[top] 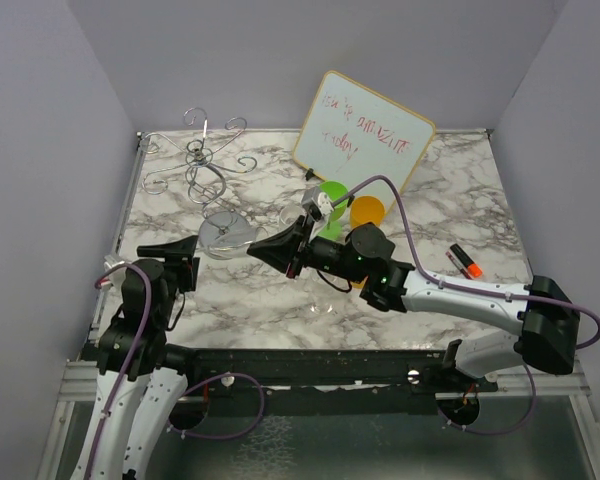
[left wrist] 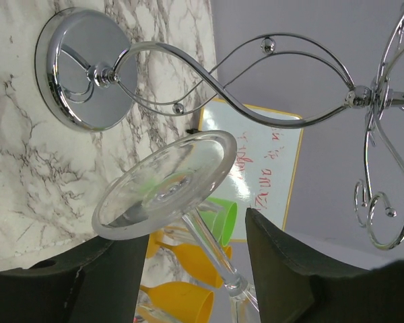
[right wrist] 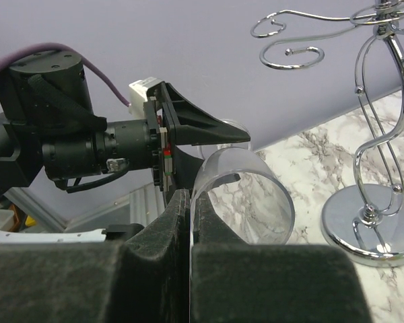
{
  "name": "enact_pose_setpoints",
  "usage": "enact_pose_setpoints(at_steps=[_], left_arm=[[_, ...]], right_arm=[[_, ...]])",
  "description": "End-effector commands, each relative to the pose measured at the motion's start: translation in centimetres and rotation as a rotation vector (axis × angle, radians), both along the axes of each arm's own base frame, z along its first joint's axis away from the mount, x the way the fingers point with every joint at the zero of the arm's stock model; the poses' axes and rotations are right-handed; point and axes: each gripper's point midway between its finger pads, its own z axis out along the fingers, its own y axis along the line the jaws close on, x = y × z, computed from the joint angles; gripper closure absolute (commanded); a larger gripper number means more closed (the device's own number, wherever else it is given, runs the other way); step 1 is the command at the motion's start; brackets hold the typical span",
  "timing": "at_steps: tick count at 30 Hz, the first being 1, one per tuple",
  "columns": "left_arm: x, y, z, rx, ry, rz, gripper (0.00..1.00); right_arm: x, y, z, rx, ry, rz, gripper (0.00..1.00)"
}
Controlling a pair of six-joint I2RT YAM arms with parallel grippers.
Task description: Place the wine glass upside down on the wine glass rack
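**Right gripper (right wrist: 190, 202) pinches the wine glass (right wrist: 246, 198) beside the rack**

Top view: The wine glass rack (top: 225, 232) stands at 10 o'clock on the marble table (top: 460, 215). It is silver wire with curled arms, twin S-shaped posts and a round shiny disc base. The left gripper (top: 192, 246) and the right gripper (top: 257, 250) point at each other just at 6 o'clock of that base. The clear glass between them is hard to make out here. A whiteboard (top: 365, 130) leans at 12 o'clock. Its red handwriting appears to read "You're amazing today". A green cup (top: 330, 195) and an orange cup (top: 367, 210) sit in front of it. A black marker with an orange cap (top: 463, 262) lies at 3 o'clock.

Left wrist view: The glass's round foot (left wrist: 165, 182) fills the middle, with the rack's base at 10 o'clock of it. The stem runs towards 5 o'clock. It passes between the left gripper's fingers (left wrist: 289, 269), which stand wide apart with a gap on each side, gripping nothing.

Right wrist view: The right gripper's fingers are pressed together on the thin rim of the bowl. The bowl is clear and tipped on its side. The left gripper (right wrist: 209, 138) sits just at 11 o'clock of the bowl. The rack's base gleams at 3 o'clock, close beside the glass.
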Motion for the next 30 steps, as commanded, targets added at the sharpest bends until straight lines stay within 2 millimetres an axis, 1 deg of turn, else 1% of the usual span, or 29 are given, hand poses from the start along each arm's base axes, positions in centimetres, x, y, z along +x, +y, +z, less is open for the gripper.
enact_pose_setpoints(at_steps=[1,7,10,14,16,17,19,21,26,28,30], left_arm=[[0.5,0.8,1.0,-0.287,0.006,0.162,0.44],[1.1,0.8,1.4,-0.289,-0.020,0.163,0.62],[1.6,0.6,1.9,-0.300,-0.053,0.153,0.78],[1.7,0.6,2.6,-0.299,-0.083,0.148,1.00],[1.8,0.6,2.9,-0.293,-0.092,0.147,1.00],[1.8,0.6,3.1,-0.285,-0.103,0.137,1.00],[2.0,0.3,3.9,-0.259,-0.137,0.111,1.00],[2.2,0.0,4.4,-0.237,-0.160,0.086,1.00],[2.3,0.3,4.2,-0.152,-0.162,0.080,1.00],[2.2,0.6,4.6,-0.095,-0.177,0.079,1.00],[2.0,1.0,5.5,0.005,-0.203,0.068,1.00]], right_arm=[[-1.1,0.0,1.4,0.063,-0.026,0.044,0.99],[-1.7,-0.2,1.5,0.073,-0.027,0.069,0.99],[-2.3,-0.3,1.3,0.069,-0.020,0.098,0.99],[-2.5,-0.7,1.0,0.070,-0.006,0.101,0.99],[-2.5,-0.8,0.8,0.068,0.006,0.095,0.98],[-2.4,-0.9,0.7,0.064,0.014,0.091,0.94],[-2.3,-1.0,0.2,0.057,0.033,0.079,0.75],[-2.0,-1.4,-0.3,0.046,0.057,0.052,0.63],[-1.7,-3.1,-1.1,0.019,0.086,-0.003,0.43],[-1.5,-4.1,-1.3,0.007,0.100,-0.043,0.38],[-1.0,-5.2,-1.4,-0.014,0.112,-0.097,0.34]])
